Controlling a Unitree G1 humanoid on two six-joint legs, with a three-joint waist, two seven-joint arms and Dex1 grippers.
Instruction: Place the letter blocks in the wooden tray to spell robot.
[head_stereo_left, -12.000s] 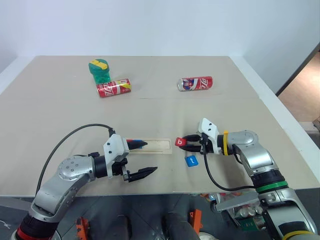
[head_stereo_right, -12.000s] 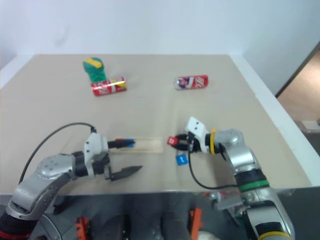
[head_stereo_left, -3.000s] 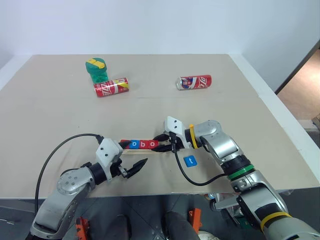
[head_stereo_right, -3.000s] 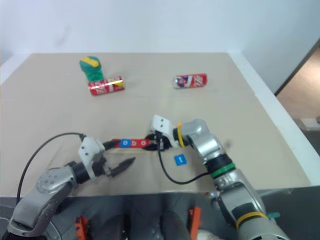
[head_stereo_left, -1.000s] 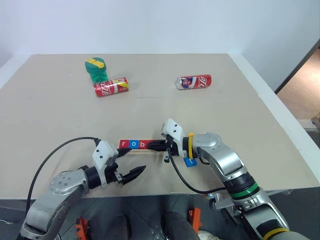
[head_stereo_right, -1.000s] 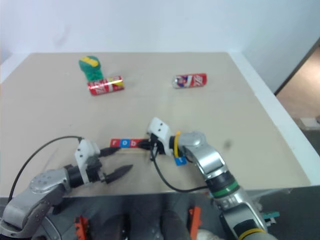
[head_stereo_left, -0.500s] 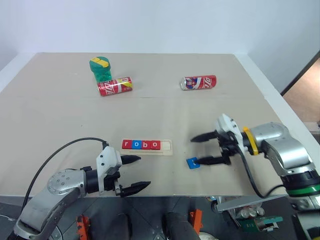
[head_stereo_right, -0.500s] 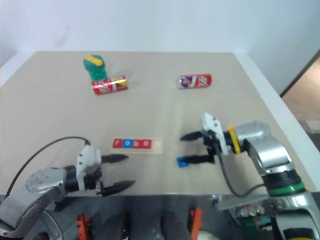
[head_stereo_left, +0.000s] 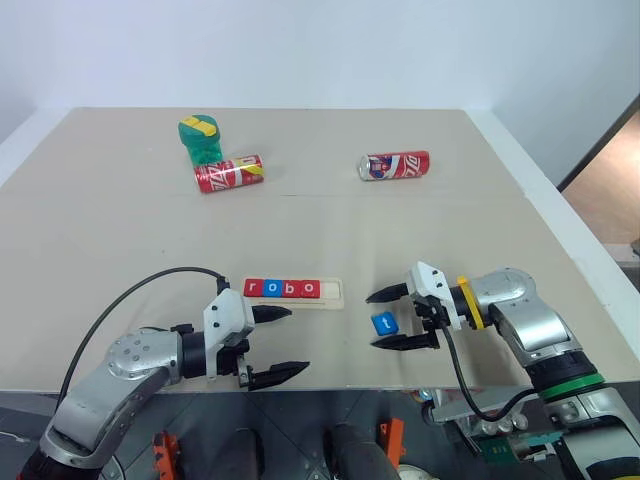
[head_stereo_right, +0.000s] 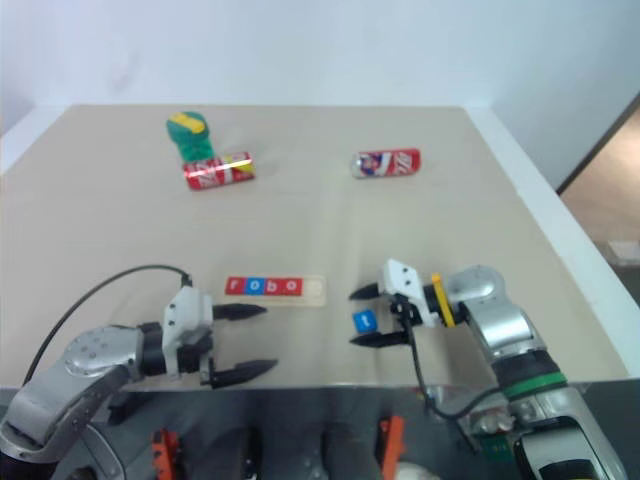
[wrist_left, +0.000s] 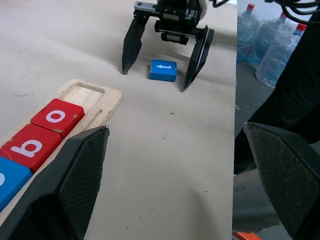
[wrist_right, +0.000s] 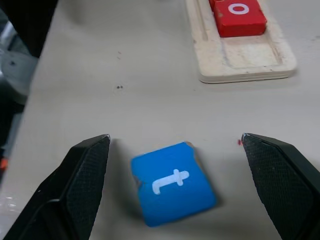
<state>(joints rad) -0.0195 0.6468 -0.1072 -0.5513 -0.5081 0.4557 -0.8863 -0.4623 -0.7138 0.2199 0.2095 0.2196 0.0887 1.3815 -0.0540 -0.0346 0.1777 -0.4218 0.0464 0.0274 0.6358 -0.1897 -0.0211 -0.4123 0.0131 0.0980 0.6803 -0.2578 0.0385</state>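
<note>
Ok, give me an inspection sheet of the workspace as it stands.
Surface: beige tabletop, a few dark specks.
Job's things: pale wooden tray holds four square letter tiles reading r, o, b, o; its last slot is bare. Blue t tile lies on the table beside it.
Clutter: two red soda cans lying down, green and yellow object.
Grippers: right gripper open, straddling the t tile; left gripper open, holding nothing.
Cables: black cable at the left arm, another at the right.
Surroundings: white wall, water bottles on the floor.
</note>
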